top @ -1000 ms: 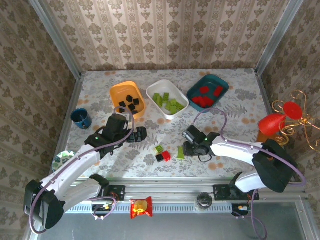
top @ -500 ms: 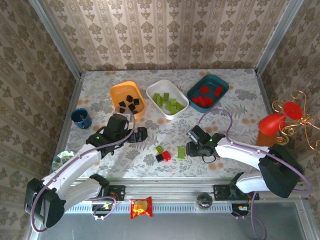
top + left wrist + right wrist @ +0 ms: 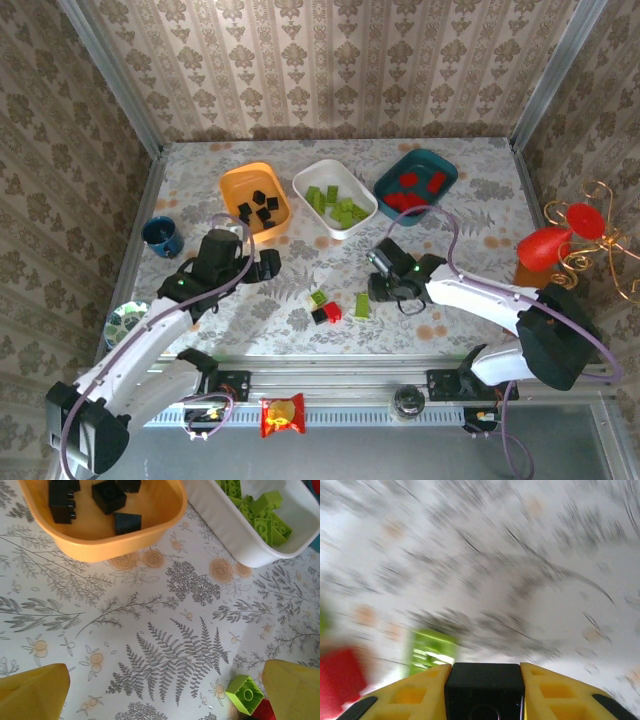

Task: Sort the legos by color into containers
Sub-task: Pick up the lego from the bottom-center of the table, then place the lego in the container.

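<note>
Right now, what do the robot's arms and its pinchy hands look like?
Both arms are smooth white tubes with chunky black joints. A thin purple cable loops along the left arm and the right arm, and tiny green lights glow on the black parts. The left gripper and right gripper are black, with blocky yellow fingers; the right one's fingers have square hollows.

Black brick (image 3: 483, 685) cropped; green brick (image 3: 432, 652) motion-blurred.

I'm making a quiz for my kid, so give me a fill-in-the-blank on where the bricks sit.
The orange tub holds only ____ bricks. The white tub holds ____ bricks. The dark teal tub holds ____ bricks. The left gripper stands ____.
Missing: black, green, red, open.
</note>
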Tool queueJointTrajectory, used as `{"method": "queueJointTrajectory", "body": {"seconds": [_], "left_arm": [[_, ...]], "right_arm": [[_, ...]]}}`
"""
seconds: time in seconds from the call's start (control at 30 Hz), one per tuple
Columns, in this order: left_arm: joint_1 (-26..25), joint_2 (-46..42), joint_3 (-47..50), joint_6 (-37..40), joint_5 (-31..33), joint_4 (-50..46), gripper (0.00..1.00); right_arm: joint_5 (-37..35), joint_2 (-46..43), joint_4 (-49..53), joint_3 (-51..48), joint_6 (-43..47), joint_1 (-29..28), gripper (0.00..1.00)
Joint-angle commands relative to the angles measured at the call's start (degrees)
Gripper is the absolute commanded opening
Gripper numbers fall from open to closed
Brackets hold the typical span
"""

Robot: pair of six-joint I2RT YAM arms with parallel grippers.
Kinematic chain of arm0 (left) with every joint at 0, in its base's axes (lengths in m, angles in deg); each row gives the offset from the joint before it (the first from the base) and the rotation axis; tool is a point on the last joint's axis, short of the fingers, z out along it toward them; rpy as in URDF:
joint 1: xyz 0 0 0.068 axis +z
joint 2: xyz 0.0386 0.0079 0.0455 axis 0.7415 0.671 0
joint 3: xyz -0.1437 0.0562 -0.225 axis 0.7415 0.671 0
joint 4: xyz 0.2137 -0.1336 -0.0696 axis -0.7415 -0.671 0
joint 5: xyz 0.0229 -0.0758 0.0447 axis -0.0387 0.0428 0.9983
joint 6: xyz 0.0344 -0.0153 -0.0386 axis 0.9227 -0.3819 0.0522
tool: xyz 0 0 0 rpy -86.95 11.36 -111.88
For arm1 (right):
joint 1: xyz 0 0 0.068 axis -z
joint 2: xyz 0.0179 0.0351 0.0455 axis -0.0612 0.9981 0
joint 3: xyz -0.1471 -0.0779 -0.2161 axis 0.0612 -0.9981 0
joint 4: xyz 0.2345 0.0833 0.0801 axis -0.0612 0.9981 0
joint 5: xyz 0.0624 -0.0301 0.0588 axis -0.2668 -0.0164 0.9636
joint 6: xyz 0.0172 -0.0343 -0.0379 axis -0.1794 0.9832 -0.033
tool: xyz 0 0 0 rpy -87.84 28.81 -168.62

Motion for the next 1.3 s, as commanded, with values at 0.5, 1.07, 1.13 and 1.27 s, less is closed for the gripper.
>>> {"method": "queueJointTrajectory", "body": {"seconds": [0.5,1.07,1.13,1.27], "left_arm": [[0.3,-6.0,1.8,-1.0,1.6,-7.5,1.0],[-0.3,-4.3,1.3,-0.9,-3.1,-5.9,1.0],[-1.3,-2.3,0.8,-0.5,-4.7,-4.4,0.99],[-5.5,4.2,-0.9,0.7,-6.4,-1.1,0.96]], "right_arm": [[15.3,47.6,-10.6,61.4,4.4,-1.2,0.34],[13.8,45.9,-10.8,64.5,1.5,0.8,0.71],[12.8,39.6,-14.2,55.2,0.9,1.4,0.7],[9.6,28.3,-17.4,38.3,-0.1,2.4,0.69]]}}
